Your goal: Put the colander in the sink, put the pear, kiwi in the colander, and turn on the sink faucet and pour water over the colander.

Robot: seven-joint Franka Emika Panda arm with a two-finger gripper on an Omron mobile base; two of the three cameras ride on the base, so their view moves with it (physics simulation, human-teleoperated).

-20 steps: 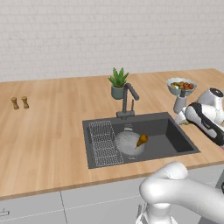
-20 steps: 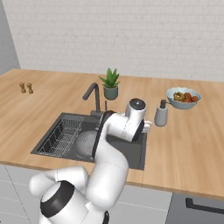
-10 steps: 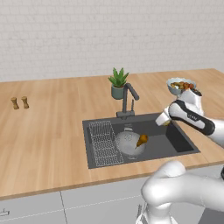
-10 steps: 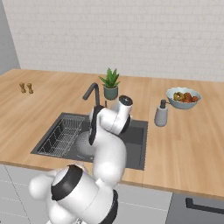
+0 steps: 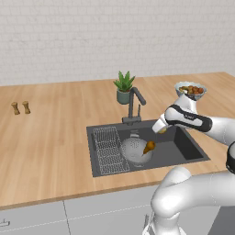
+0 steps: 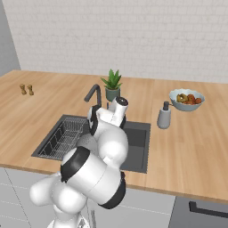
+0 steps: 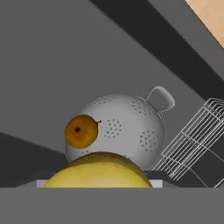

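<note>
My fingers (image 5: 161,130) pinch the kiwi (image 7: 99,170) above the sink (image 5: 186,146); the pear (image 7: 81,131) rests in the colander (image 7: 127,127).

The kiwi (image 7: 98,170) is bulging up at bottom centre; above it the pear (image 7: 81,131) is sitting against the colander (image 7: 127,127), wire rack (image 7: 192,140) at right.

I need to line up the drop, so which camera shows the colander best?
The hand view: the colander sits centered, with its holes, handle and the pear on it plain. The left base view shows the colander small in the sink. In the right base view the arm hides most of it.
</note>
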